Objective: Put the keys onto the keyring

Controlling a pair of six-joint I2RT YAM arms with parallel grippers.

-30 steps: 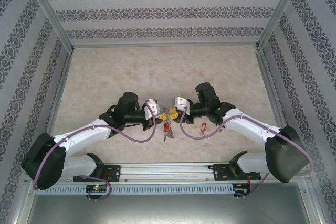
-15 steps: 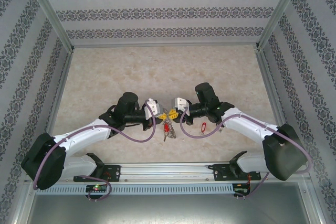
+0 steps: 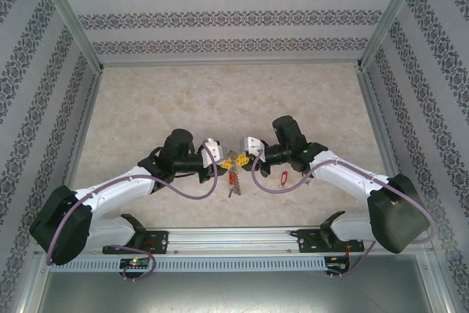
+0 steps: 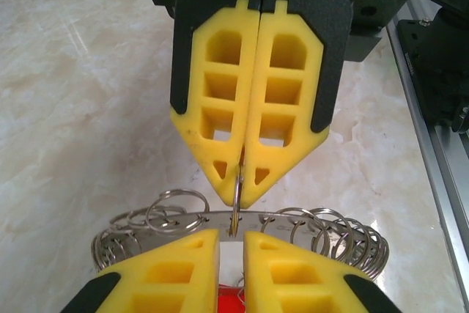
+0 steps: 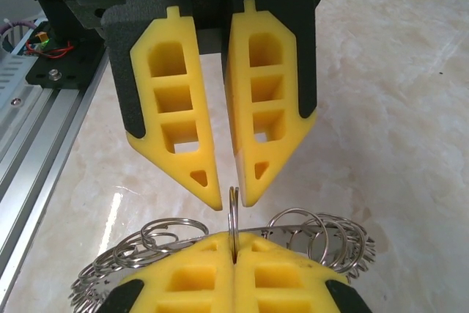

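The keyring (image 3: 233,160) hangs in mid-air between my two grippers, a flat silvery band (image 4: 209,220) fringed with wire loops (image 5: 315,236). My right gripper (image 5: 234,240) is shut on one upright wire loop (image 5: 233,210) of it, and it faces the left wrist camera (image 4: 238,197). The left gripper (image 4: 231,238) stands slightly open opposite, its tips (image 5: 231,199) on either side of the top of that same loop without pinching it. Keys (image 3: 233,181) dangle below the ring, and a red head (image 4: 229,304) shows under my left fingers. Another red-headed key (image 3: 282,179) lies on the table under the right arm.
The beige marble tabletop (image 3: 220,100) stretches away behind the grippers. Aluminium frame posts and patterned walls (image 3: 234,20) enclose it. A metal rail (image 3: 234,238) with the arm bases runs along the near edge.
The right gripper's jaws have come together on the wire loop. The left gripper's jaws have parted slightly off that loop. Both arms stay almost where they were.
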